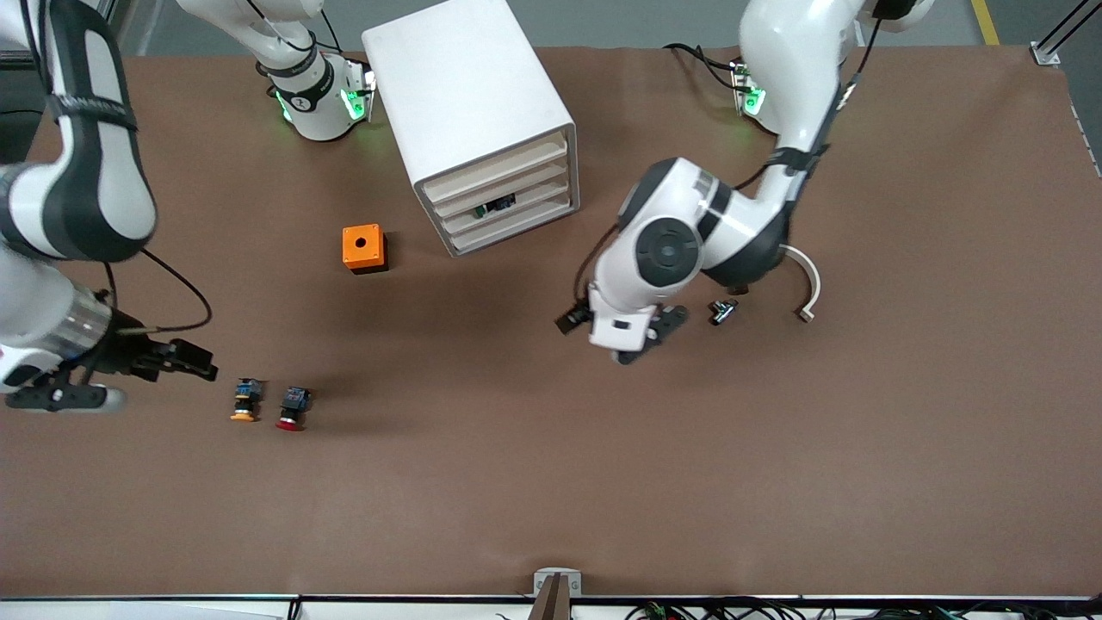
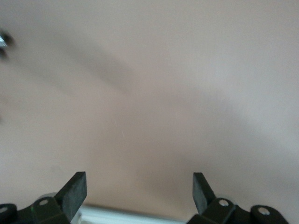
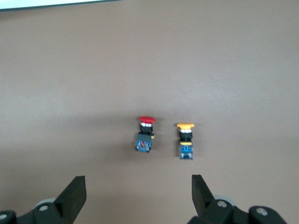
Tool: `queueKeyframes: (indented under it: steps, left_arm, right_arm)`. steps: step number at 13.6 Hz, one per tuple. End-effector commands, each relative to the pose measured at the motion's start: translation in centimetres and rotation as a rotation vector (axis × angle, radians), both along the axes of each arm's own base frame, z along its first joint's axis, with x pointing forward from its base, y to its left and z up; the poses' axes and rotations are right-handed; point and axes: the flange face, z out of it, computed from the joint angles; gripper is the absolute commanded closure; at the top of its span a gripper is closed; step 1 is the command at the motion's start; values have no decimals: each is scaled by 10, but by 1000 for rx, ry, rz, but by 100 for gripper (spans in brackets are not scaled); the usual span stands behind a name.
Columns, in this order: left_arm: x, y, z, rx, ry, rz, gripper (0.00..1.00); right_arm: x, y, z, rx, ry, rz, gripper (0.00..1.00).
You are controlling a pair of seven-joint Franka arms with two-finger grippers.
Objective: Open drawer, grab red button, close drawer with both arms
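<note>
Cabinet (image 1: 482, 112) stands on the brown worktop (image 1: 551, 482) in the upper centre of the front view, between the two arm bases. It holds four stacked drawers, all pushed in. The third drawer (image 1: 508, 209) from the top shows a small dark item behind its front edge; what it is cannot be made out. Contents of the remaining drawers are not visible.

Orange box (image 1: 364, 248) with a round hole in its top sits just beside the cabinet, toward the right arm's end of the worktop.

Red button (image 1: 292, 409) lies on the open worktop in the lower left of the front view, not in any drawer, red cap pointing toward the front camera. An orange button (image 1: 245, 401) lies just beside it, apart from it, lying the same way.

Right gripper (image 1: 129, 379) hangs high over the worktop at the left edge of the front view, near the two buttons. Its wrist view shows the jaws spread wide and holding nothing.

Left gripper (image 1: 641, 331) hangs over bare worktop right of centre, jaws wide apart and empty. A small black part (image 1: 721, 312) and a curved white strip (image 1: 809, 288) lie near it.
</note>
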Motion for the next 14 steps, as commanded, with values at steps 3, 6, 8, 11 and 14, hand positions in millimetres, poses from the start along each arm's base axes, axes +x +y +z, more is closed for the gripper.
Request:
queueKeyframes:
  steps: [3,6,8,11,14]
  left_arm:
    - [20,69,61,122,-87,23,0]
    - [35,136,102,110,-88,-72,0]
    - [38,175,126,105,-81,-119,0]
    - [39,236,169,88,-116,-178,0]
    - [36,294,203,73,-158,-279,0]
  right_arm:
    - [-55,-15,96,-17,-43,-5,0]
    - [-81,-15,117,-5,50,-111,0]
    - [-90,1,129,-38,47,-109,0]
    - [-94,9,134,-97,54,-75,0]
    - [-97,20,148,-139,-2,-66,0]
